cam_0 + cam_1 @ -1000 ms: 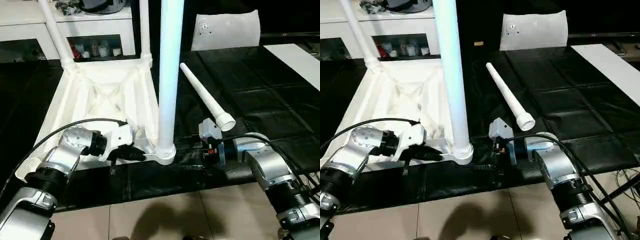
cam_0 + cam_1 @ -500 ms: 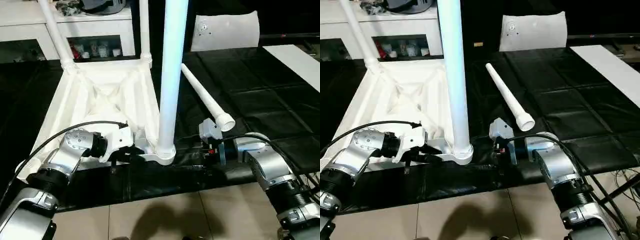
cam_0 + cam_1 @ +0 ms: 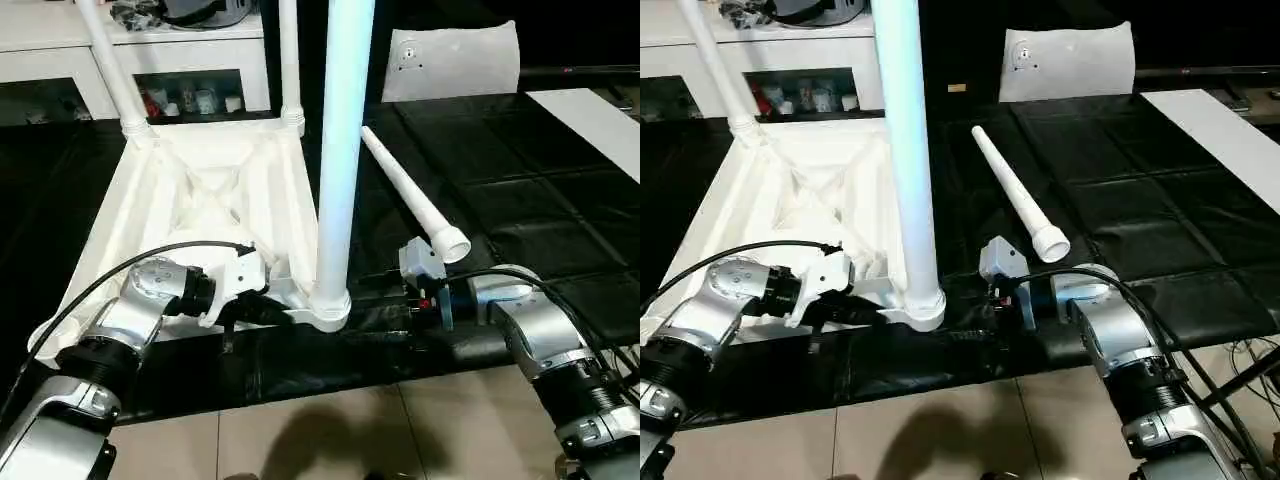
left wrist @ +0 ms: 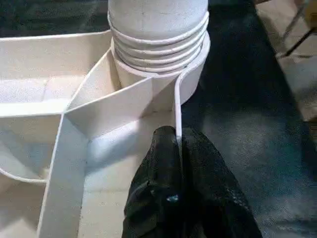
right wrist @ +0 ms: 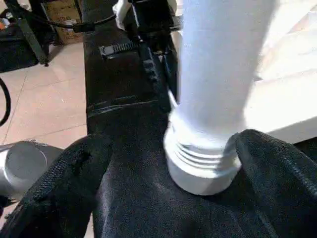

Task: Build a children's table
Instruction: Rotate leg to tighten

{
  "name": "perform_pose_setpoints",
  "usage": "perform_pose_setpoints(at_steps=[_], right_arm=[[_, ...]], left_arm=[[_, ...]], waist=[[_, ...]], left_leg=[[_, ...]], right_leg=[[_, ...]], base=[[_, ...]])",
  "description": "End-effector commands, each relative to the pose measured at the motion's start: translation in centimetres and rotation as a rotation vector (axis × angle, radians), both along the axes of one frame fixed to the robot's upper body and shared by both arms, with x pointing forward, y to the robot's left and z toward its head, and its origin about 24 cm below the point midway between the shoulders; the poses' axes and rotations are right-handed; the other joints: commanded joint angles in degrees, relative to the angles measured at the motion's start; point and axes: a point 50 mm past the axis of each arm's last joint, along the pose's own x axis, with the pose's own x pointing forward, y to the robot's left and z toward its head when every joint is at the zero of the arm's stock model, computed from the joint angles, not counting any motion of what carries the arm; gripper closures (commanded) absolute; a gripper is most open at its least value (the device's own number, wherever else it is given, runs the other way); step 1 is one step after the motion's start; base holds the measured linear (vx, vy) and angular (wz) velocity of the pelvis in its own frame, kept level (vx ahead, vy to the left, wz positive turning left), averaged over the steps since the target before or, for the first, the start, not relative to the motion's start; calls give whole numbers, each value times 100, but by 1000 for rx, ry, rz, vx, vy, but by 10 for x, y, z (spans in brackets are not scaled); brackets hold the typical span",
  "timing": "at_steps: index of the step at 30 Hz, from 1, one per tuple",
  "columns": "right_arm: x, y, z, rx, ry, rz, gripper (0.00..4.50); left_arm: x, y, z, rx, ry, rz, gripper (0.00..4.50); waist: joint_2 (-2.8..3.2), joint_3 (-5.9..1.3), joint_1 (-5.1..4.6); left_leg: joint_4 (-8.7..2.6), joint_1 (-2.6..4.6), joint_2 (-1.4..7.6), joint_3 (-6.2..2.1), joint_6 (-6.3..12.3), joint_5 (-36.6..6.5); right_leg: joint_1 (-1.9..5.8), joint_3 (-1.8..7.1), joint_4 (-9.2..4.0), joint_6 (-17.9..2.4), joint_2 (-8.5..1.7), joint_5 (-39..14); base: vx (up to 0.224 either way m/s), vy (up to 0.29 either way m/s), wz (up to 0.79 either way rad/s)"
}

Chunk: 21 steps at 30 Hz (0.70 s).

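The white tabletop (image 3: pixel 200 190) lies upside down on the black mat, ribs up. Three legs stand in its corner sockets: far left (image 3: pixel 110 70), far right (image 3: pixel 289 60) and near right (image 3: pixel 335 150). A fourth leg (image 3: pixel 410 195) lies loose on the mat to the right. My left gripper (image 4: pixel 177 144) is shut on the tabletop's thin front rim, just beside the near right socket (image 4: pixel 158 54). On the other side of that socket, my right gripper (image 5: pixel 171 141) is open, one finger (image 5: pixel 64 178) on each side of the leg's ringed base without touching it.
A flat white sheet with a small round mark (image 3: pixel 455 60) leans at the back. A white panel (image 3: pixel 590 120) lies at the far right. White shelves (image 3: pixel 60 40) stand behind the tabletop. The mat's front edge drops to tiled floor (image 3: pixel 320 430).
The near right leg swayed slightly to the right and has mostly stayed there. Both arms have stayed almost where they were.
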Motion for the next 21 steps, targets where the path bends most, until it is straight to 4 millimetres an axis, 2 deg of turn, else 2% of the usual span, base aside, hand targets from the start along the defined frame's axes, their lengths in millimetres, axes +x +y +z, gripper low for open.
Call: perform_pose_setpoints(at_steps=[1, 9, 10, 12, 13, 14, 15, 17, 21], right_arm=[[1, -2, 3, -10, -18, 3, 0], [2, 2, 2, 4, 3, 23, 0], [1, 3, 2, 9, 11, 32, 29], [-1, 6, 1, 12, 22, 49, 36], [-1, 7, 0, 13, 26, 56, 41], [-1, 8, 0, 15, 28, 60, 55], [0, 9, 0, 18, 30, 60, 71], [0, 9, 0, 22, 33, 61, 88], [3, 10, 0, 29, 40, 61, 109]], left_arm=[[-7, -7, -1, -18, 19, -92, 448], [-13, -24, -2, 28, -34, -217, 448], [-13, -25, -3, 32, -37, -219, 450], [-13, -28, -3, 36, -46, -229, 450], [-13, -29, -4, 35, -48, -235, 450], [-14, -29, -4, 37, -45, -244, 450], [-14, -30, -5, 40, -46, -247, 450], [-14, -30, -5, 46, -48, -255, 450], [-14, -31, -6, 52, -54, -259, 450]], waist=[[4, -408, 0], [-8, -409, 65], [-5, -411, 71], [-19, -411, 111], [6, -410, 118], [1, -413, 118], [-56, -416, 112], [-20, -414, 125], [-10, -417, 124]], left_leg=[[-369, -93, 60, 59, 432, -468], [-369, -86, 69, 70, 424, -446], [-371, -84, 75, 70, 427, -435], [-368, -79, 78, 75, 441, -396], [-368, -81, 78, 73, 436, -398], [-373, -75, 89, 69, 426, -407], [-373, -85, 89, 73, 424, -389], [-375, -80, 88, 69, 420, -394], [-370, -79, 86, 72, 413, -390]], right_leg=[[430, 390, -442, 28, -342, -2069], [432, 411, -426, -26, -353, -2057], [432, 412, -423, -35, -354, -2042], [424, 418, -418, -44, -359, -2034], [424, 417, -416, -47, -359, -2037], [421, 417, -419, -52, -360, -2020], [429, 423, -411, -53, -357, -1982], [425, 425, -409, -58, -367, -2002], [422, 431, -408, -82, -369, -1985]], base=[[0, 0, 0], [0, 0, 0], [0, 0, 0], [0, 0, 0], [0, 0, 0], [0, 0, 0], [0, 0, 0], [0, 0, 0], [0, 0, 0]])
